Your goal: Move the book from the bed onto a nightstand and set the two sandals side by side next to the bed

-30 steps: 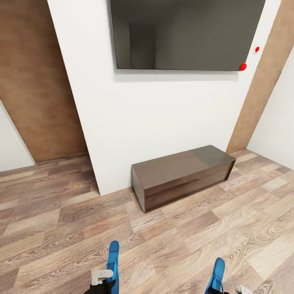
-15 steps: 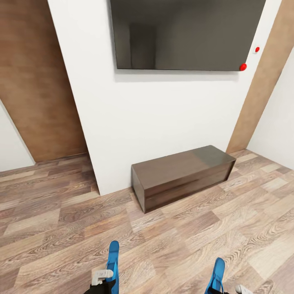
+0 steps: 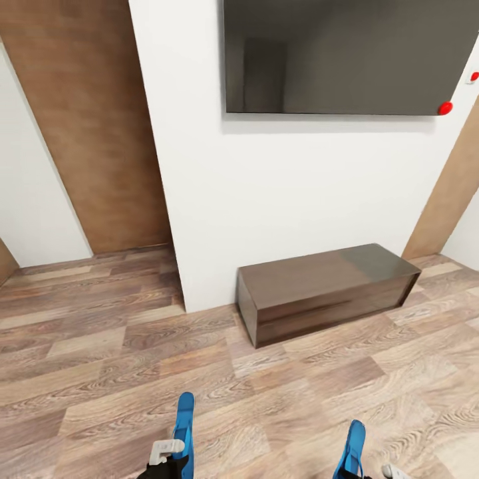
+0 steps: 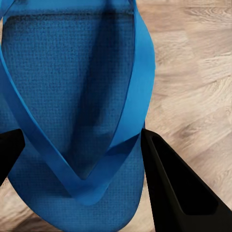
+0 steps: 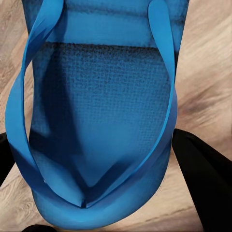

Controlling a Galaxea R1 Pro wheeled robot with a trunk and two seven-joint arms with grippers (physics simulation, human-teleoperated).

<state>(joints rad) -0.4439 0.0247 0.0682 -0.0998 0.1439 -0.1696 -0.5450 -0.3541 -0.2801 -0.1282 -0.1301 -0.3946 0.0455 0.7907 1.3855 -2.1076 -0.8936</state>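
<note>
Each of my grippers carries a bright blue sandal above the wood floor. The left sandal [image 3: 184,426] sticks up at the bottom of the head view, held by my left gripper [image 3: 174,459]. In the left wrist view that sandal [image 4: 72,106] lies between two black fingers [image 4: 174,193], which are shut on its sides. The right sandal [image 3: 352,447] rises at the bottom right in my right gripper [image 3: 359,472]. The right wrist view has this sandal [image 5: 101,121] clamped between dark fingers [image 5: 205,179]. The book, bed and nightstand are out of view.
A long low dark brown wall cabinet [image 3: 326,289] stands against a white wall ahead on the right. A dark TV screen [image 3: 352,53] hangs above it. A brown wood panel [image 3: 93,126] covers the wall at the left. Wood floor [image 3: 113,372] spreads in front.
The whole head view has shifted: cabinet, screen and wall now sit further right, and more of the left wall shows. Both sandals stay held in the same places.
</note>
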